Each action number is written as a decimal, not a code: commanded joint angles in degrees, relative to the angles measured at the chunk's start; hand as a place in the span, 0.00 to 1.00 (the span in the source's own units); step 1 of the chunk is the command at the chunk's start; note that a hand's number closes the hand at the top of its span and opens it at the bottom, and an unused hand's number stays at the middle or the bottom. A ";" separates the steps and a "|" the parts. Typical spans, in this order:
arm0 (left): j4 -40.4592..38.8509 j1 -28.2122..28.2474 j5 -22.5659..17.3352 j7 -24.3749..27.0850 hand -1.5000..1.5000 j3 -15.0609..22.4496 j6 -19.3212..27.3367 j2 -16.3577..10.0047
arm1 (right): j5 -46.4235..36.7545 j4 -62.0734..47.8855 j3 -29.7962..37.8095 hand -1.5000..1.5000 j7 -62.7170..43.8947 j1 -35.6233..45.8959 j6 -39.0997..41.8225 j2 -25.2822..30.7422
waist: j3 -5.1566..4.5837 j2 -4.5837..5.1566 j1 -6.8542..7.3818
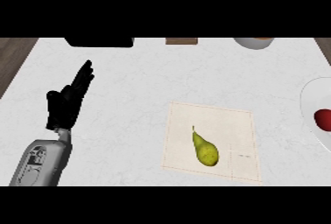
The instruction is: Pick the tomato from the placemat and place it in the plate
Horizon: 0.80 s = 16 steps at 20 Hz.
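Observation:
A red tomato (322, 120) lies in the white plate (309, 105) at the right edge of the head view, both cut off by the frame. On the beige placemat (223, 127) near the counter's middle lies a yellow-green pear (204, 150), stem pointing away from me. My left hand (66, 103) stands open at the left, fingers straight and pointing up and away, far from the placemat and holding nothing. My right hand does not show.
Along the counter's far edge sit a black object (100, 42), a small brown block (180, 41) and a white bowl (254, 42). Dark wooden floor (13, 57) shows past the counter's left and right sides.

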<state>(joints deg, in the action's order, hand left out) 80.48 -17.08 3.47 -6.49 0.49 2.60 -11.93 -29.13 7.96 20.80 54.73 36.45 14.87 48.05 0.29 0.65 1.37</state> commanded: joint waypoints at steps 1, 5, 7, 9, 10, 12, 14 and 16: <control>-0.91 0.33 -0.51 0.13 0.50 -0.42 -0.55 -0.01 | 6.19 -3.01 5.83 0.00 2.95 -0.35 11.11 4.18 | 0.02 0.05 -0.61; 0.27 1.74 2.13 1.56 0.50 1.91 2.27 2.54 | 9.77 -4.85 9.37 0.00 -3.12 0.25 15.23 11.29 | 0.15 0.29 -0.21; 1.02 3.05 -0.35 2.75 0.50 -0.73 -0.80 -0.77 | 11.47 -5.71 11.05 0.00 -3.83 -1.75 15.15 12.57 | 0.28 0.43 0.46; -2.23 2.20 -0.04 3.83 0.50 -0.74 -0.16 0.36 | 12.52 -5.82 11.91 0.00 -4.94 -2.30 17.96 14.01 | 0.28 0.70 -0.43; -0.58 1.18 0.32 2.07 0.50 0.19 0.18 0.95 | 12.91 -5.55 12.27 0.00 -3.84 -3.69 16.96 13.26 | 0.45 0.62 -0.41; -0.46 2.12 -0.42 2.68 0.50 -0.85 -0.43 0.00 | 13.54 -5.36 12.82 0.00 -5.11 -4.27 19.11 15.22 | 0.53 0.60 -0.18; 0.28 1.65 0.81 1.38 0.50 0.59 0.77 1.28 | 13.14 -4.29 12.31 0.00 -6.41 -4.46 20.10 16.34 | 0.61 0.56 -0.05; -0.33 2.22 -1.34 2.55 0.50 -2.01 -1.06 -0.88 | 13.60 -3.85 12.64 0.00 -4.60 -6.27 21.33 15.75 | 0.70 0.56 -0.43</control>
<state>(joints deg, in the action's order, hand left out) 80.37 -15.25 3.36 -4.36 -0.07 2.44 -11.80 -16.40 3.93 32.72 44.36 32.75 27.00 62.67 0.81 1.17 1.22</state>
